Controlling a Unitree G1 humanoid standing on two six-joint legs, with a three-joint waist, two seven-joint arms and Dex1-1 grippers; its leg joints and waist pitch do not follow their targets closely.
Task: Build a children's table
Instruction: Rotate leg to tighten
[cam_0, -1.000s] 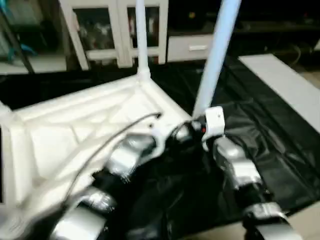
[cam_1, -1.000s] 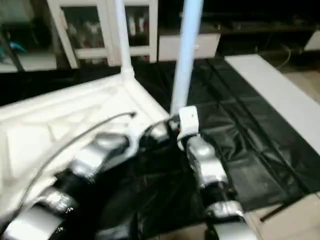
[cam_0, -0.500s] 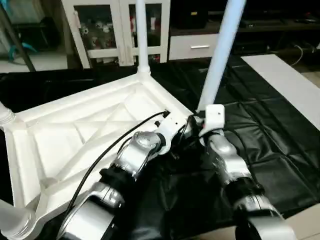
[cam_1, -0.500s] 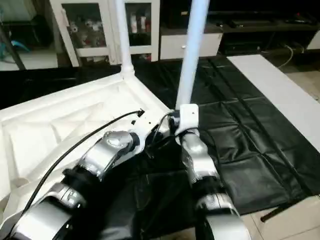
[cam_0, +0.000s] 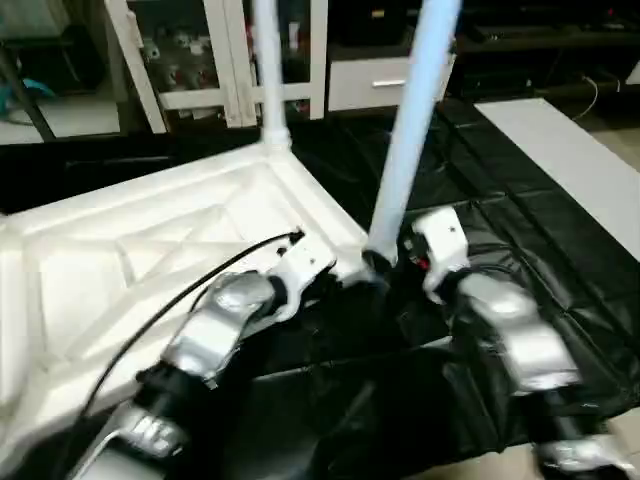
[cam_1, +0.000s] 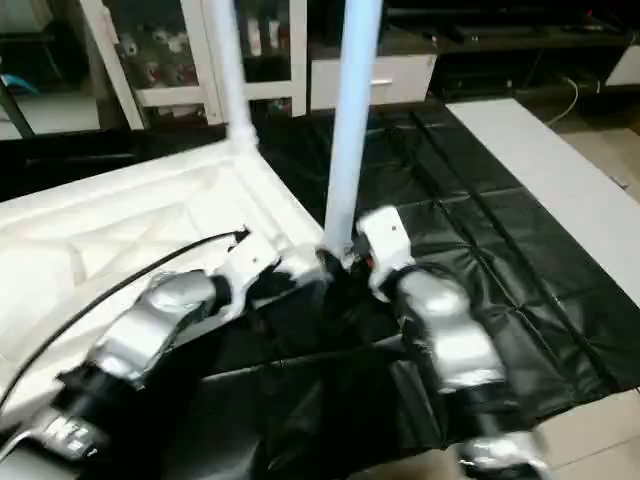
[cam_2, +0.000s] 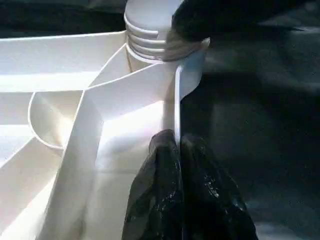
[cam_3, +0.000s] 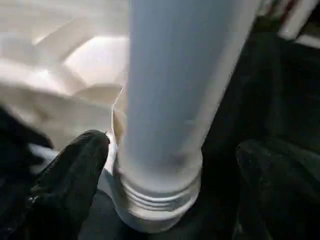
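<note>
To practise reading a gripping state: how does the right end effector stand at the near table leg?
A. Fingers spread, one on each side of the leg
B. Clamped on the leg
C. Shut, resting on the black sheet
A: the right end effector has a finger on each side of the leg, gaps visible.

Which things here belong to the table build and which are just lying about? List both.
Job: tabletop, upside down; near leg and far leg standing in its corner sockets.

Lying about: flat white board, black sheet, white cabinet.

Black floor sheet (cam_1: 480, 240), white glass-front cabinet (cam_0: 215, 60), white board (cam_1: 545, 170) alongside.
</note>
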